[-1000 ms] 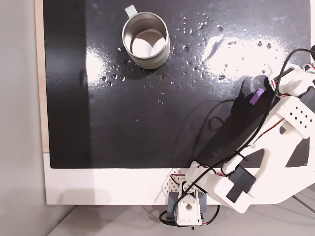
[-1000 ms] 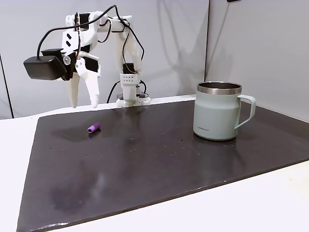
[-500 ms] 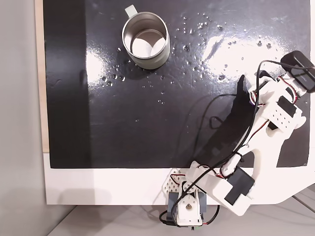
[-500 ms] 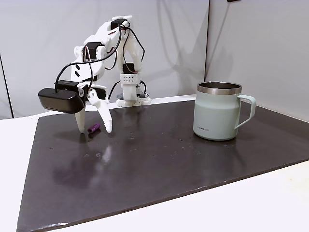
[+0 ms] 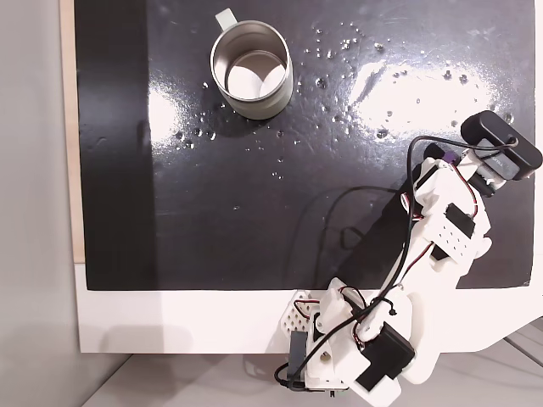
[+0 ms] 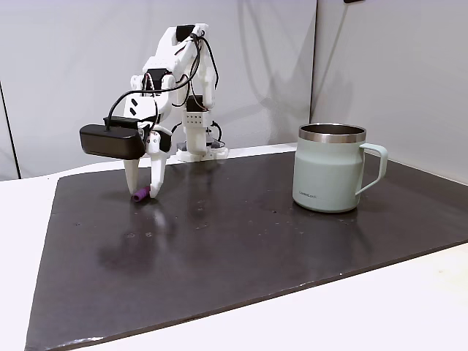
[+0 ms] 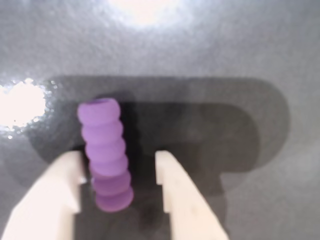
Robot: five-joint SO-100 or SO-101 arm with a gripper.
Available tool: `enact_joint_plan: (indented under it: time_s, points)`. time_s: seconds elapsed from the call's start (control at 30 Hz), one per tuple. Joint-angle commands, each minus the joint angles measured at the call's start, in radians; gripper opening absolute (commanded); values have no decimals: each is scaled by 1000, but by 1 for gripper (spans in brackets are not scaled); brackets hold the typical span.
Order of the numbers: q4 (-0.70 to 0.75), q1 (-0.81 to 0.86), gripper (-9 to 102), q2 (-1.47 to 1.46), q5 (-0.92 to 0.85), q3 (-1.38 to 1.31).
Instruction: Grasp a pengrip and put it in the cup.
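The gripper (image 7: 120,172) is down at the mat (image 6: 241,248), its two fingers parted on either side of the one pengrip (image 7: 104,152), which lies flat between them. In the wrist view the left finger (image 7: 55,195) touches the pengrip's side and the right finger (image 7: 175,190) stands just clear. One cup (image 6: 330,167) stands upright well to the right in a fixed view, with its handle (image 6: 374,164) pointing right.

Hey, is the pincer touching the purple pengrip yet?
Touching on one side. In the wrist view the pengrip lies between the pincer fingers: the left finger meets its lower end, while a dark gap separates it from the right finger.
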Motion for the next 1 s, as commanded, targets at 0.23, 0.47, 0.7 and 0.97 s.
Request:
enact_joint_plan:
  time_s: [0.23, 0.47, 0.7, 0.97]
  points:
    - [-60, -35, 0, 57, 67, -44]
    - [44, -121, 0, 121, 183, -152]
    - [290, -268, 0, 222, 336, -327]
    - [560, -489, 0, 364, 537, -471]
